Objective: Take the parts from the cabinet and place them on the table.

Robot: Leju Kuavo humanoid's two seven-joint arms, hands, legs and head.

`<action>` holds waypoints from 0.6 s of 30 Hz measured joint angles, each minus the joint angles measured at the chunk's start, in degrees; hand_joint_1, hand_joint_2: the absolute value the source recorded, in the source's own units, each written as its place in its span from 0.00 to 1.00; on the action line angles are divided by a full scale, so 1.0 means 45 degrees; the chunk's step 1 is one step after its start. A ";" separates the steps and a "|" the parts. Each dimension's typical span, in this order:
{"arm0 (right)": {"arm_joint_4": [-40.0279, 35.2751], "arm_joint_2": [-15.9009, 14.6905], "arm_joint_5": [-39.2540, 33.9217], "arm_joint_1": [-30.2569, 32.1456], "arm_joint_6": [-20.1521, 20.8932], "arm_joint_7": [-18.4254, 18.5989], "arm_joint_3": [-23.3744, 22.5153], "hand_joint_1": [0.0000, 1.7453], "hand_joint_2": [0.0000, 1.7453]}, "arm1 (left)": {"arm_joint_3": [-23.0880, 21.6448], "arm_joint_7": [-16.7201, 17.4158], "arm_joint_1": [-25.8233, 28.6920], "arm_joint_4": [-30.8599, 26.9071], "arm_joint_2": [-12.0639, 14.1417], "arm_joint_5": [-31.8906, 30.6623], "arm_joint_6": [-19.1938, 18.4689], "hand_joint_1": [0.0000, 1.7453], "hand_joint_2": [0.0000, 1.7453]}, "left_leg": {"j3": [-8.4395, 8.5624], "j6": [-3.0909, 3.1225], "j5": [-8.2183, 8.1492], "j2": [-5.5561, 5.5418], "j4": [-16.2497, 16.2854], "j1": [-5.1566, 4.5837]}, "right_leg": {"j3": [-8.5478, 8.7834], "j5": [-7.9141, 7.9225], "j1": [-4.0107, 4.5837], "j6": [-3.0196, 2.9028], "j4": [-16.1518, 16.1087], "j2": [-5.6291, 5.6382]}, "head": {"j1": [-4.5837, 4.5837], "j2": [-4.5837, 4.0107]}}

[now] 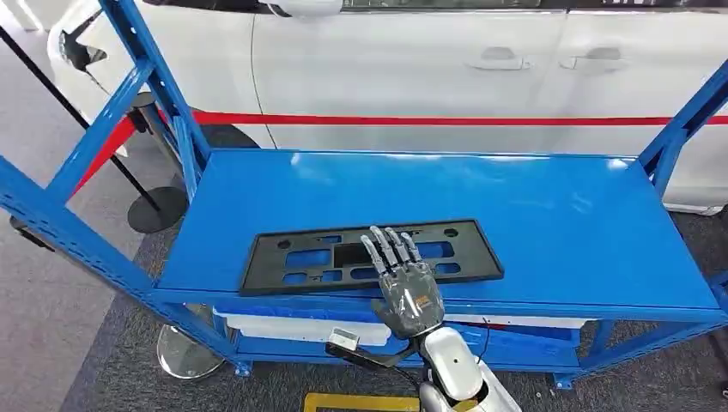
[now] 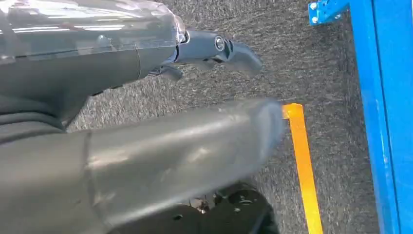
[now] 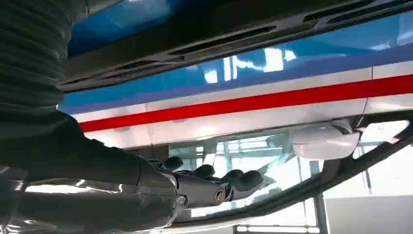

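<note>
The black plastic frame part lies flat on the blue table, near its front edge. The right hand hovers over the part's middle, fingers straight and spread, holding nothing — so the placing step looks finished, or nearly so. The left hand hangs beside the table's blue leg over grey carpet, fingers loosely curled, empty as far as I can tell. Next, probably: lift the right hand clear without dragging the part — then fetch another.

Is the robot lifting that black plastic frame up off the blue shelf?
No. In the head view the black frame lies flat on the blue shelf, with the right hand spread open above its near edge.
</note>
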 joint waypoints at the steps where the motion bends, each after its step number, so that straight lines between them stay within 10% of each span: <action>1: 0.0097 0.0010 -0.0005 -0.0035 0.0053 -0.0005 -0.0019 0.00 1.00 | 0.0005 0.0015 -0.0002 0.0000 0.0015 0.0000 -0.0005 0.00 0.00 | -0.0534 -0.0047 -0.0511 0.0001 0.1103 0.0008 | 0.0001 -0.0010 0.0020 -0.0014 0.0003 -0.0015 | -0.0014 0.0000; 4: 0.0426 0.0010 -0.0019 -0.0088 0.0170 0.0000 -0.0102 0.00 1.00 | 0.0019 0.0126 0.0036 0.0000 0.0068 -0.0009 -0.0029 0.00 0.00 | -0.1141 -0.0108 -0.0522 0.0002 0.2234 0.0008 | -0.0010 -0.0031 0.0042 -0.0024 0.0042 -0.0024 | -0.0010 0.0000; 7: 0.0833 0.0082 -0.0005 -0.0426 0.0334 0.0155 -0.0228 0.00 1.00 | 0.0034 0.0223 -0.0013 0.0000 0.0141 -0.0135 -0.0039 0.00 0.00 | 0.0326 -0.0025 0.1156 0.0016 -0.0888 0.0012 | -0.0009 -0.0110 0.0032 0.0069 0.0195 0.0003 | -0.0019 0.0000; 14: 0.2310 0.0199 0.0699 -0.1559 0.1053 0.0598 -0.0500 0.00 1.00 | 0.0092 0.0219 -0.0097 0.0005 0.0180 -0.0461 -0.0039 0.00 0.00 | 0.0480 0.0540 0.1224 0.0014 -0.1508 0.0029 | -0.0292 -0.0486 0.0076 0.0524 0.0721 0.0014 | 0.0034 -0.0005; 18: 0.2480 0.0204 0.0752 -0.1694 0.1093 0.0602 -0.0500 0.00 1.00 | 0.0092 0.0219 -0.0113 0.0005 0.0180 -0.0500 -0.0039 0.00 0.00 | 0.0455 0.0567 0.1235 0.0024 -0.1508 0.0029 | -0.0560 -0.0843 0.0056 0.0555 0.1269 0.0006 | 0.0083 0.0000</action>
